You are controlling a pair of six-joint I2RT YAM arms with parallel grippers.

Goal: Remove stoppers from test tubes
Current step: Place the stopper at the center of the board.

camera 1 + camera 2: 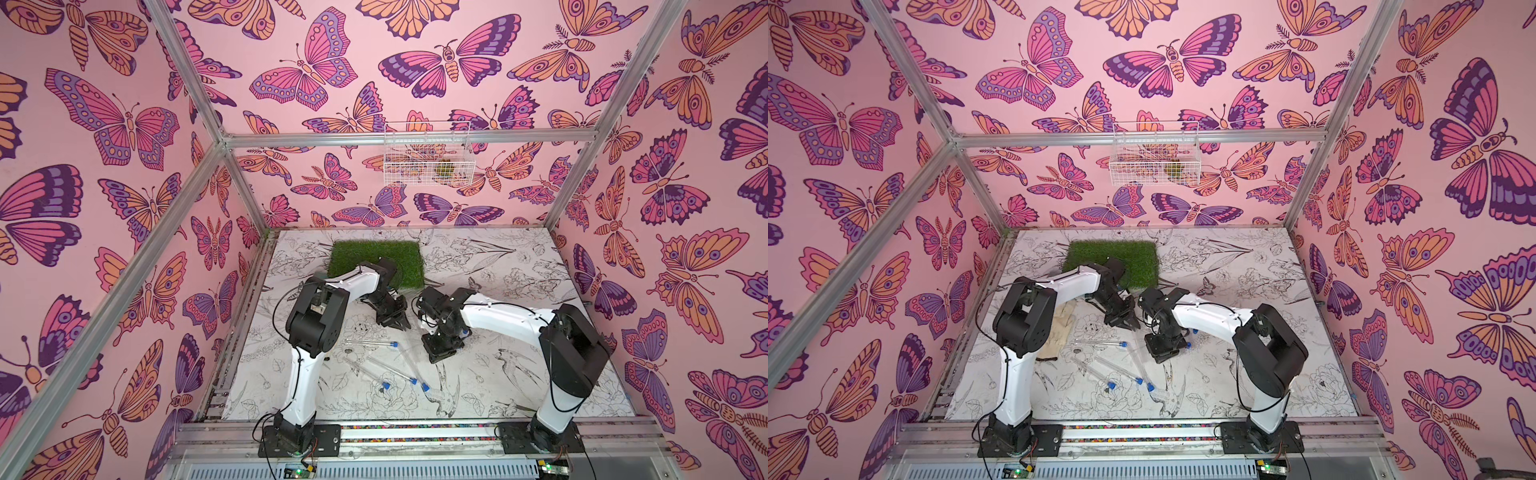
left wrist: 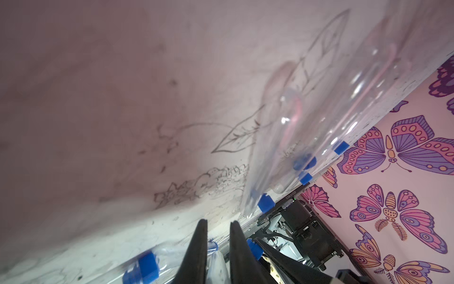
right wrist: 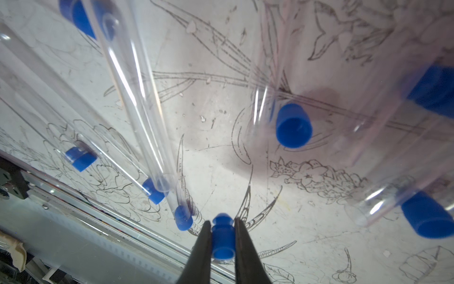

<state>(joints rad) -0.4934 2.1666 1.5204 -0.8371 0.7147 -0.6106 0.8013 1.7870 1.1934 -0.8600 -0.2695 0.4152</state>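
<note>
In the right wrist view my right gripper [image 3: 222,221] is shut on a blue stopper [image 3: 223,239], whose ribbed plug end is bare and outside any tube. My left gripper [image 2: 218,221] is shut on a clear test tube [image 2: 217,265], whose open rim shows beside one finger. In both top views the two grippers meet above the table's middle, the left gripper [image 1: 397,322] just left of the right arm's wrist. Several stoppered test tubes [image 1: 390,370] lie in front of them. More stoppered tubes [image 3: 293,127] lie under the right arm.
A green grass mat [image 1: 376,262] lies at the back behind the left arm. A white wire basket [image 1: 428,153] hangs on the back wall. A pale glove [image 1: 1061,328] lies by the left arm. An aluminium rail [image 1: 415,432] runs along the front edge.
</note>
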